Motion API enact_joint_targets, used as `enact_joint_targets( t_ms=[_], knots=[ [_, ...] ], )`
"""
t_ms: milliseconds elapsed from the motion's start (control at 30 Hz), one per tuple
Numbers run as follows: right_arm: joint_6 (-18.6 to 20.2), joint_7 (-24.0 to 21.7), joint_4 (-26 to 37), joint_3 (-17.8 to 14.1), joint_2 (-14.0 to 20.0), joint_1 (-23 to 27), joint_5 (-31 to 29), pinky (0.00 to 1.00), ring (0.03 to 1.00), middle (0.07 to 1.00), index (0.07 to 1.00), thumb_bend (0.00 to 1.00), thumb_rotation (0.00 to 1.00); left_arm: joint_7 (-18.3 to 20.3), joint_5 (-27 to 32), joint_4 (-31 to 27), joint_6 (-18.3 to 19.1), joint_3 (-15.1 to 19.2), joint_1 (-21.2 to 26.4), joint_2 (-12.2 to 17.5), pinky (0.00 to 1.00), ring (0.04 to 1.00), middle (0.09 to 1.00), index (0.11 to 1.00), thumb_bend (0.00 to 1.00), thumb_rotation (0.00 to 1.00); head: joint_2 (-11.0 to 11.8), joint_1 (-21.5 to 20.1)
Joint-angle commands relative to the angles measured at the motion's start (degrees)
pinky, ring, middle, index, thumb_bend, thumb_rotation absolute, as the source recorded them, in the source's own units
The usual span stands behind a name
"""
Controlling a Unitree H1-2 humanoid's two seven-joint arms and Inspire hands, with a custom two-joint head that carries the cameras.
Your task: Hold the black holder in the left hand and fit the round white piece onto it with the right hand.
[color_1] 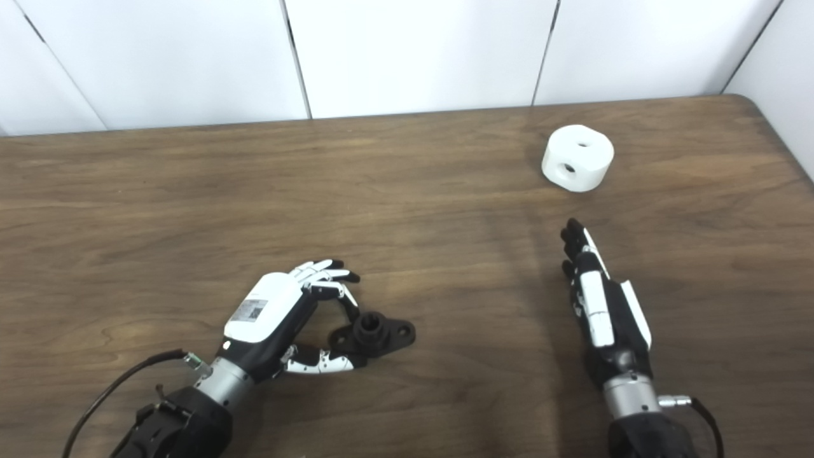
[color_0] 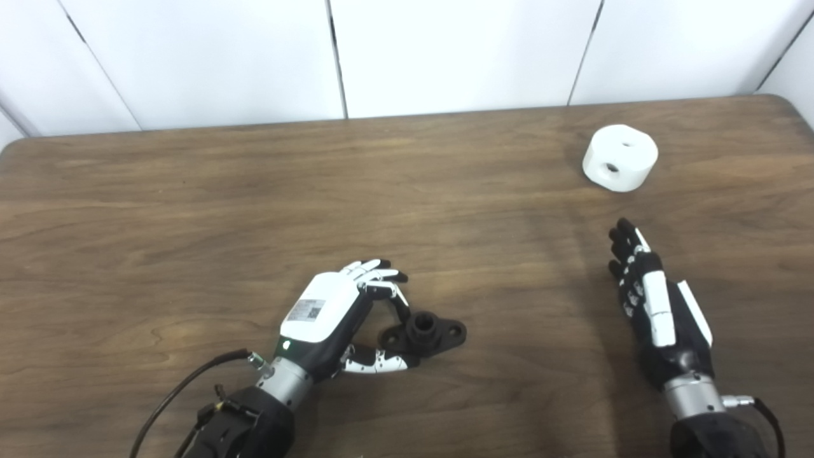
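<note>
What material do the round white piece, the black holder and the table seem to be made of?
Round white piece: likely matte plastic, with even, dull faces. Black holder: probably matte plastic too, no shine. Table: wood or wood-look laminate, showing brown grain.

Wood-grain table [color_0: 191, 191], matt black holder [color_0: 425, 332]

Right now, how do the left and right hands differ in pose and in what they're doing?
The left hand has its fingers curled around the end of the black holder; the right hand is stretched flat and open, touching nothing. The left is at its part, while the right is short of the round white piece. Both are low over the table.
</note>
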State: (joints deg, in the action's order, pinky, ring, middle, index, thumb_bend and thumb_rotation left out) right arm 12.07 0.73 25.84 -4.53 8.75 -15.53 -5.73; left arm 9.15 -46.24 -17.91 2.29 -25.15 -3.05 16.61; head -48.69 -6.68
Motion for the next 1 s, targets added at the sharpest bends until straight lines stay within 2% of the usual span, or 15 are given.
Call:
enact_joint_targets(
  t_ms=[0,133,200,233,300,400,533,633,767,867,967],
  knots=[
    [1.1,0.6,3.9,-1.8,2.0,3.7,1.9,1.0,1.0,0.979,0.981,0.57,0.91,1.5,-2.4,1.7,0.7,0.0,-1.3,1.1,0.92,0.908,0.82,0.487,0.52,0.06,0.9,-1.5],
    [3.2,1.1,4.3,-4.4,3.8,8.5,3.7,1.0,1.0,0.975,0.978,0.6,0.71,0.6,-2.2,2.8,-0.2,0.6,-1.6,1.2,0.92,0.906,0.819,0.487,0.52,0.06,1.6,-2.4],
    [3.9,1.2,4.1,-5.0,4.6,10.3,5.1,1.0,1.0,0.977,0.985,0.61,0.65,0.3,-2.1,3.3,-0.5,0.7,-1.6,1.1,0.92,0.904,0.818,0.487,0.52,0.06,1.6,-2.3],
    [4.9,1.2,4.1,-5.2,5.2,11.4,5.6,1.0,1.0,0.976,0.986,0.61,0.64,0.2,-2.0,3.5,-0.6,0.8,-1.6,1.2,0.92,0.904,0.818,0.487,0.52,0.06,2.0,-2.0],
    [7.3,1.3,4.4,-5.4,6.1,13.2,7.2,1.0,1.0,0.981,0.993,0.61,0.55,-0.4,-1.9,4.1,-1.2,0.9,-1.5,1.4,0.92,0.9,0.815,0.487,0.52,0.06,2.3,-2.3],
    [10.5,1.2,3.9,-4.6,8.1,16.0,11.9,1.0,1.0,0.983,0.996,0.64,0.48,-1.0,-1.6,4.8,-2.2,1.4,-1.8,1.8,0.92,0.897,0.812,0.486,0.52,0.06,3.5,-3.6],
    [13.4,0.1,2.9,-3.0,10.8,18.7,17.0,1.0,1.0,0.994,1.0,0.68,0.48,-1.1,-1.0,5.1,-3.2,2.0,-2.0,2.4,0.91,0.899,0.813,0.486,0.52,0.05,3.6,-4.9],
    [14.6,-0.6,1.5,-2.6,11.5,21.1,19.1,1.0,1.0,1.0,1.0,0.7,0.43,-1.0,-0.8,5.3,-3.7,2.7,-2.3,2.9,0.92,0.899,0.813,0.486,0.52,0.06,4.1,-7.1],
    [14.8,-1.2,-0.7,-2.1,11.3,23.4,23.3,0.98,0.992,1.0,1.0,0.72,0.43,-1.3,-0.1,6.0,-5.2,3.5,-2.7,3.9,0.91,0.895,0.811,0.486,0.52,0.06,5.2,-11.0],
    [14.8,-1.7,-3.5,-1.3,11.4,25.6,28.1,0.92,0.956,0.99,0.999,0.74,0.45,-1.2,0.9,6.4,-6.3,4.4,-2.9,4.9,0.9,0.897,0.812,0.487,0.52,0.06,5.9,-13.8],
    [14.6,-1.8,-6.8,-0.1,12.7,28.0,30.2,0.91,0.957,0.986,1.0,0.73,0.43,-1.3,2.1,7.0,-7.3,5.3,-3.1,5.5,0.9,0.896,0.812,0.487,0.52,0.06,6.2,-15.8]
  ],
)
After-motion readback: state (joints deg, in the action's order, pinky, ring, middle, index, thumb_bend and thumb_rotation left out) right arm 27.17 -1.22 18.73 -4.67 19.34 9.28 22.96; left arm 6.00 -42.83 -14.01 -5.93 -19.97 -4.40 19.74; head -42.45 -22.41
